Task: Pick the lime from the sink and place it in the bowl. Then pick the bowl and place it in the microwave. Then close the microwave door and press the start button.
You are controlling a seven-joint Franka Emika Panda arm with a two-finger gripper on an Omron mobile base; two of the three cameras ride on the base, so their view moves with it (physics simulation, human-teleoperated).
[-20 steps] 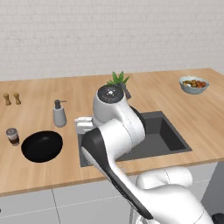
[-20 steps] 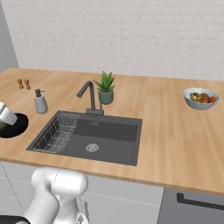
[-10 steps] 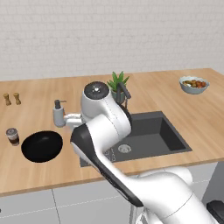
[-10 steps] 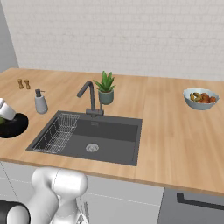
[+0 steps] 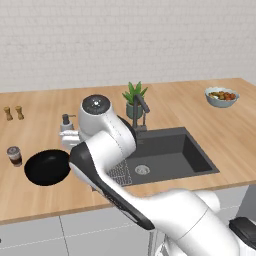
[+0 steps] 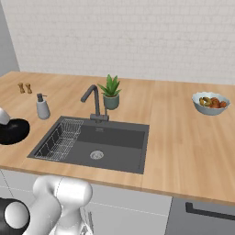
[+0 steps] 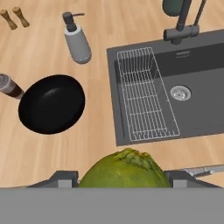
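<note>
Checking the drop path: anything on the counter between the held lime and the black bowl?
Nothing. In the hand view the lime sits between the gripper tips, and only bare wooden counter separates it from the bowl. The soap dispenser stands beyond the bowl.

A glossy white arm [image 5: 107,150] of rounded segments, with dark joint bands and a grey-black round cap.

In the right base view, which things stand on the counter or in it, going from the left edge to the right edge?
bowl → soap dispenser → wire rack → drain → potted plant → fruit bowl
</note>
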